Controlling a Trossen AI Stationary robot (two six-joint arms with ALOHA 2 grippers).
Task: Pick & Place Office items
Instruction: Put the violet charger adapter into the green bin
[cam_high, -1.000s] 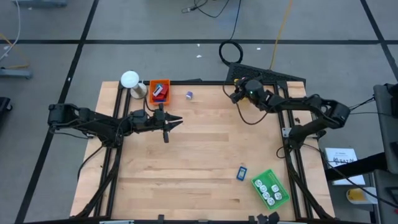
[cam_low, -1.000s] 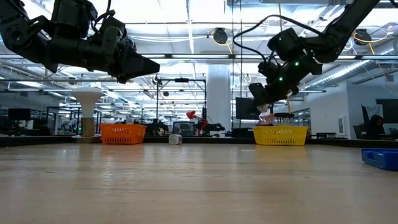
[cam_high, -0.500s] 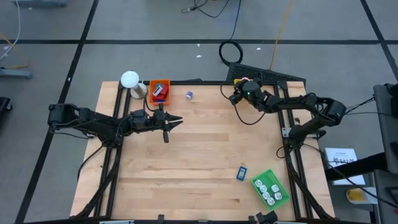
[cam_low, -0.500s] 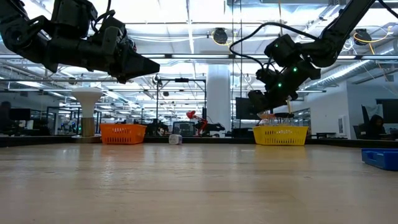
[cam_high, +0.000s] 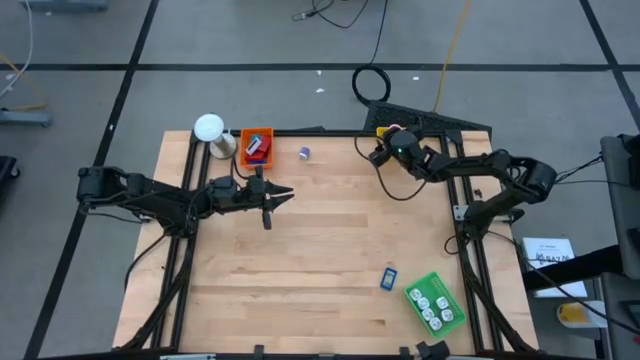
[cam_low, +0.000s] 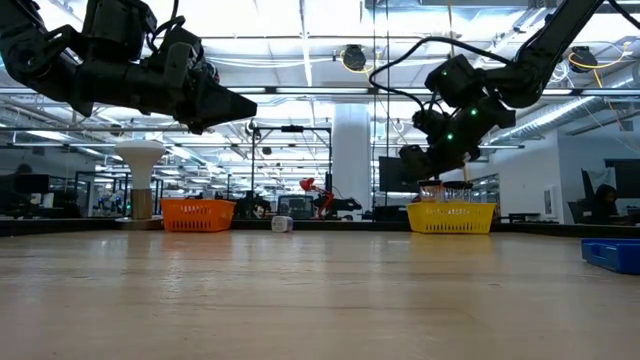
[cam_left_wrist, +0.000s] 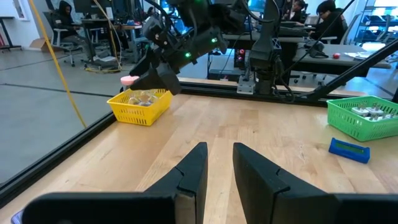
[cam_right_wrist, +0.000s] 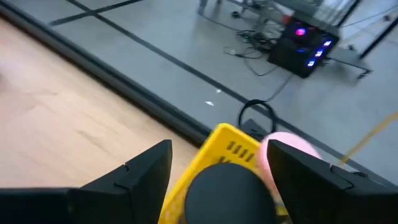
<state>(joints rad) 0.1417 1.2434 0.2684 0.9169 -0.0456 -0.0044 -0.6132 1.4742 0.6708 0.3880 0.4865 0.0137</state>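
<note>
Pink roll (cam_right_wrist: 287, 147) sits beside one finger of your right gripper (cam_right_wrist: 219, 163), right above the yellow tray (cam_left_wrist: 139, 105), jaws spread, seemingly releasing a black-lidded jar to drop in; your left gripper (cam_left_wrist: 217, 168), narrowly parted and empty, hovers well apart from that tray.

Small office pieces lay scattered about the wooden table.
A small purple roll (cam_high: 304, 152) sat alone near the far edge. Red and blue little rectangles (cam_high: 256, 148) lay piled together at the far left. A flat blue rectangle (cam_high: 388, 279) lay by itself toward the near right, beside a cluster of black-and-white pieces (cam_high: 434, 305). A pink roll (cam_left_wrist: 129, 80) showed above pale round pieces (cam_left_wrist: 142, 97).
</note>
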